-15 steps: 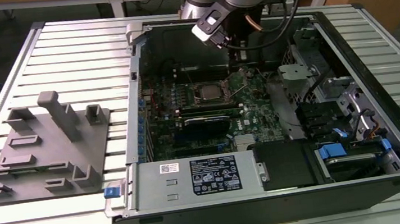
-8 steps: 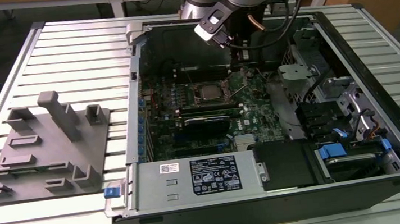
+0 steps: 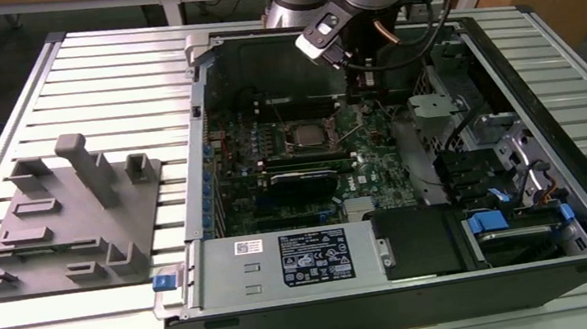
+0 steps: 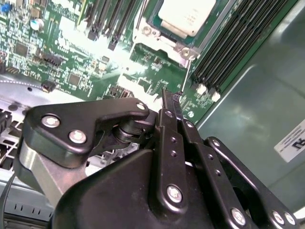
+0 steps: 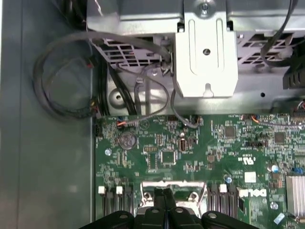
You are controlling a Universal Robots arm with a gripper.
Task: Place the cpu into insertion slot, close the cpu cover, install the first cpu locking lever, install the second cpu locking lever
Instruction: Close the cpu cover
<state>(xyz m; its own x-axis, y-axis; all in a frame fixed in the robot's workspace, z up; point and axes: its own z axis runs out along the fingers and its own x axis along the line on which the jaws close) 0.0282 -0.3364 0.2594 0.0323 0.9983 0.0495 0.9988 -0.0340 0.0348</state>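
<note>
Cpu (image 4: 187, 16) in the insertion slot (image 3: 307, 136), just beyond the gripper (image 4: 172, 98) tip; cpu cover (image 4: 167, 40) seemingly down around it.
Fingers (image 4: 167, 124) pressed together, nothing seen between; free end of thin locking lever (image 4: 186, 76) touching the tip. Likely step: first lever. Best pushed slowly, contact kept at the lever's very end, clear of the memory slots (image 4: 228, 47) beside the tip. From the second wrist view: lever-to-tip contact. From the exterior view: whole computer case (image 3: 398, 306), arm reaching in from above.
</note>
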